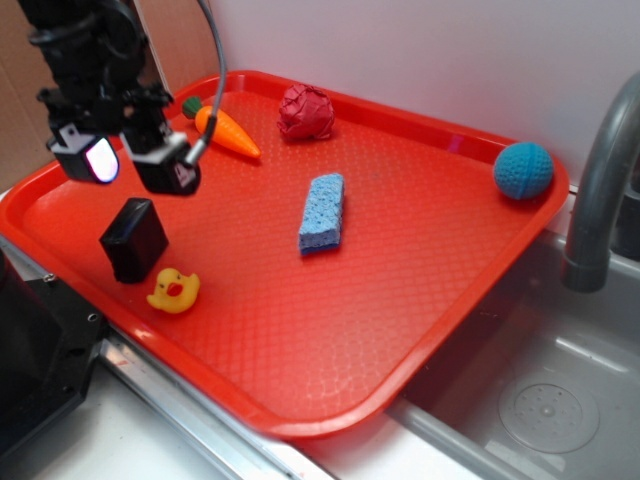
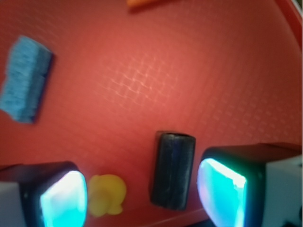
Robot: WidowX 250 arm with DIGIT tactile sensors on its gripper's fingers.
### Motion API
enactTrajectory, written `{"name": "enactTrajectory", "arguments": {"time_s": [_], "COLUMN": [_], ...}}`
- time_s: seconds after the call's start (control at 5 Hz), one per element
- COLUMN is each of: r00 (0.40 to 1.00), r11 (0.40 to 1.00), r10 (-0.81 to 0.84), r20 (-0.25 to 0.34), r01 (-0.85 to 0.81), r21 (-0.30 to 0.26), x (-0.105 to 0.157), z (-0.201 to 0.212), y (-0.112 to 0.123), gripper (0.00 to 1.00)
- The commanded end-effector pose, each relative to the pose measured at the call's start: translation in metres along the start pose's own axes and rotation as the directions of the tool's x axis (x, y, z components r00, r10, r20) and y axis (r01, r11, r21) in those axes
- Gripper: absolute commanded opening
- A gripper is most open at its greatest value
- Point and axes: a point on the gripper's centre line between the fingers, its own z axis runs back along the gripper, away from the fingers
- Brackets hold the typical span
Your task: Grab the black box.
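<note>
I am hovering my gripper [image 1: 140,165] above a red tray [image 1: 420,300], with its fingers spread wide and holding nothing. The black box [image 1: 134,239] is sitting near the tray's edge at about nine o'clock, just below my gripper, with a yellow duck [image 1: 174,291] just beside it at its five o'clock. In the wrist view the box [image 2: 173,169] is lying closer to one lit pad [image 2: 220,194] than to the other, not centred. I judge I am in the approach step; next I need to centre over the box, descend, then close, keeping clear of the duck [image 2: 108,194].
</note>
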Motion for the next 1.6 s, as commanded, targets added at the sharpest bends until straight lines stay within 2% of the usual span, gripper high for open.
{"name": "enactTrajectory", "arguments": {"time_s": [0.0,0.2,0.4,0.6,0.8,1.0,1.2,1.4], "r00": [1.000,1.000,0.999,0.995,0.991,0.985,0.968,0.934], "r11": [0.993,0.991,0.991,0.994,0.993,0.988,0.976,0.937], "r10": [-0.004,-0.005,-0.036,-0.080,-0.100,-0.133,-0.208,-0.350], "r20": [-0.023,-0.026,-0.036,-0.053,-0.092,-0.112,-0.144,-0.076], "r01": [0.007,0.009,0.040,0.084,0.105,0.141,0.215,0.350], "r21": [0.118,0.137,0.130,0.073,0.054,0.065,0.037,-0.011], "x": [-0.014,-0.018,-0.010,0.002,0.008,0.009,0.018,0.039], "z": [-0.005,-0.006,-0.017,-0.033,-0.048,-0.047,-0.018,0.033], "y": [0.025,0.028,0.026,0.021,0.017,0.015,0.016,0.010], "gripper": [1.00,1.00,1.00,1.00,1.00,0.00,0.00,0.00]}}
